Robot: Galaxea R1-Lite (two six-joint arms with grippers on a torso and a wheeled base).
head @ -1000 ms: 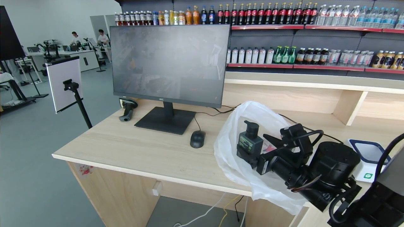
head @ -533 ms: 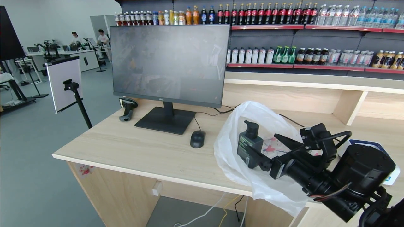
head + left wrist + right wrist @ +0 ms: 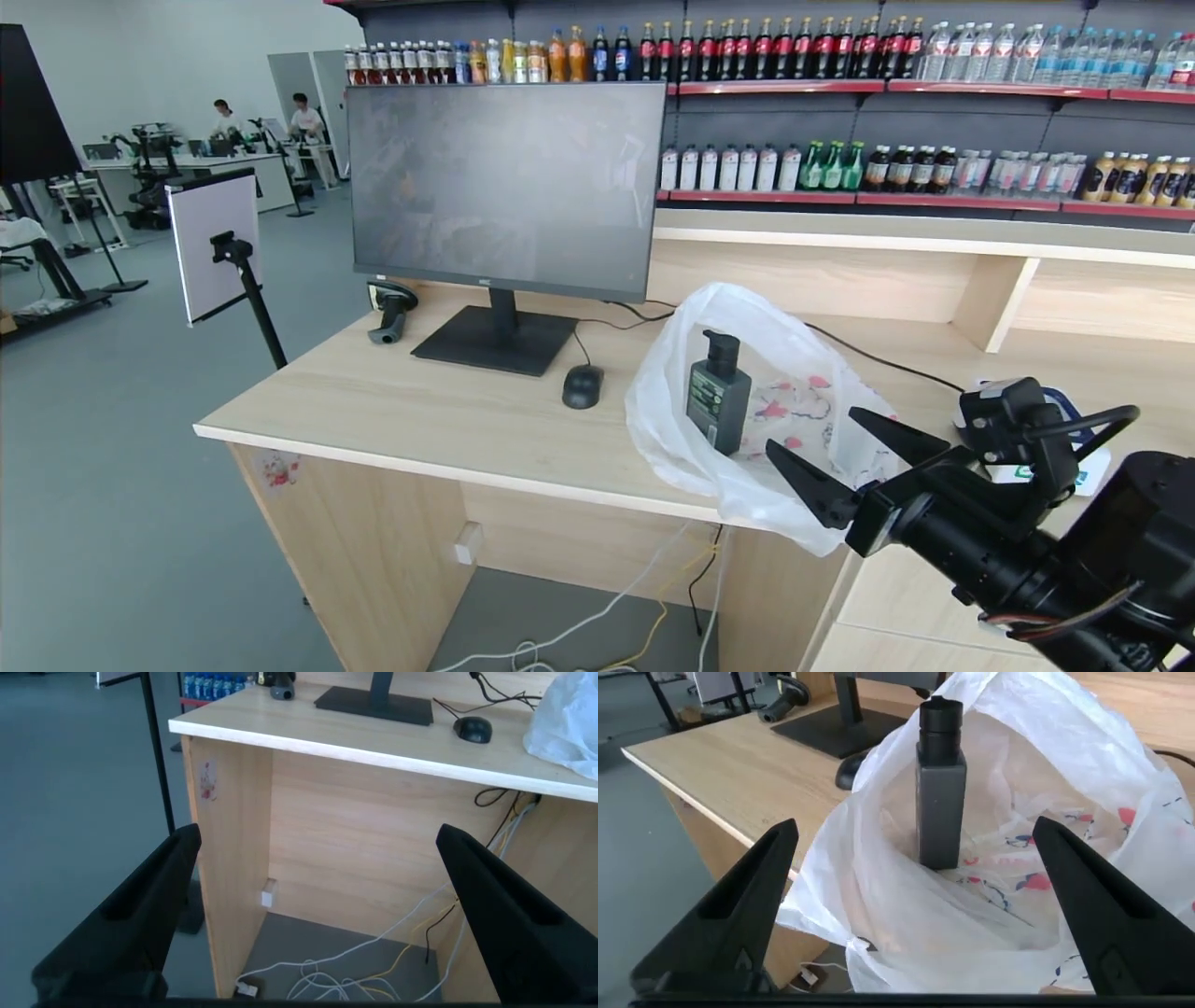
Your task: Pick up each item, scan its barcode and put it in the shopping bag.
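Observation:
A dark green pump bottle (image 3: 718, 396) stands upright inside the white plastic shopping bag (image 3: 672, 411) on the wooden counter (image 3: 448, 420). My right gripper (image 3: 810, 429) hangs open just off the bag's front right side, clear of the bottle, with nothing between its fingers. In the right wrist view the bottle (image 3: 940, 793) stands beyond the spread fingers (image 3: 757, 896), with the bag (image 3: 878, 868) around it. My left gripper (image 3: 318, 833) is open and empty, in front of the counter's left end, a little above the height of the tabletop (image 3: 374, 742).
A monitor (image 3: 509, 187), a mouse (image 3: 582, 385) and a handheld scanner (image 3: 390, 308) sit on the counter left of the bag. A white payment device (image 3: 1090, 467) lies at the right. A board on a tripod (image 3: 219, 243) stands off the left end. Drink shelves line the back.
My right gripper drew back from the pump bottle to the right and toward the front edge. The bottle stays standing in the bag. The head camera also shifted.

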